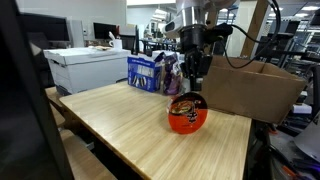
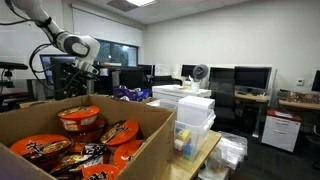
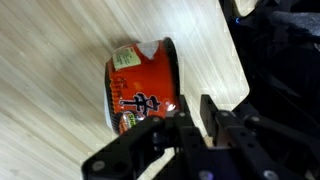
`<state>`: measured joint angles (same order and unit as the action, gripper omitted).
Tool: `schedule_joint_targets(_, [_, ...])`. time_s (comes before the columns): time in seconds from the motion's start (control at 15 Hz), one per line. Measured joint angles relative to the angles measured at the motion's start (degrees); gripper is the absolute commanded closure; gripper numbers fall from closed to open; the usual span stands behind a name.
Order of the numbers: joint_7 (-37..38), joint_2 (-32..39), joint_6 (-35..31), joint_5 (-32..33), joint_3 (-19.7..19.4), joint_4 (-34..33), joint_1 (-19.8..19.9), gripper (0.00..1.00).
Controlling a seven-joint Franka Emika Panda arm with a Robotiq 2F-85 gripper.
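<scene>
1 red noodle bowl (image 3: pixel 140 85) is seen on the wooden table (image 1: pixel 110 125), near the table's far edge and just in front of the open cardboard box (image 1: pixel 250 90). It appears to be tipped on its side, though this cannot be settled. In the wrist view its lid-to-base axis runs roughly left to right.

The gripper (image 3: pixel 200 105) is held directly above the bowl (image 1: pixel 187 115) and apart from it. In the wrist view the bowl lies ahead of the fingertips and slightly to their left. The jaws are pressed fully together and nothing is held between them.

1 large black character is printed on the bowl's red wall, with a green and yellow label on the same wall; the character reads 辛, but the label cannot be read. Writing on the blue package (image 1: pixel 148 72) is too small to make out. More bowls of the same kind are packed in the box (image 2: pixel 150 125) in an exterior view.
</scene>
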<state>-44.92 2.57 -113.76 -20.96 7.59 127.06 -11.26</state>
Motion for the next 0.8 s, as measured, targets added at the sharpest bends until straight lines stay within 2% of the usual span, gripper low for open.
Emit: schedule_joint_targets(0.8, [-1.14, 2.84, 2.51, -0.45, 0.3, -3.18, 0.61, 0.99])
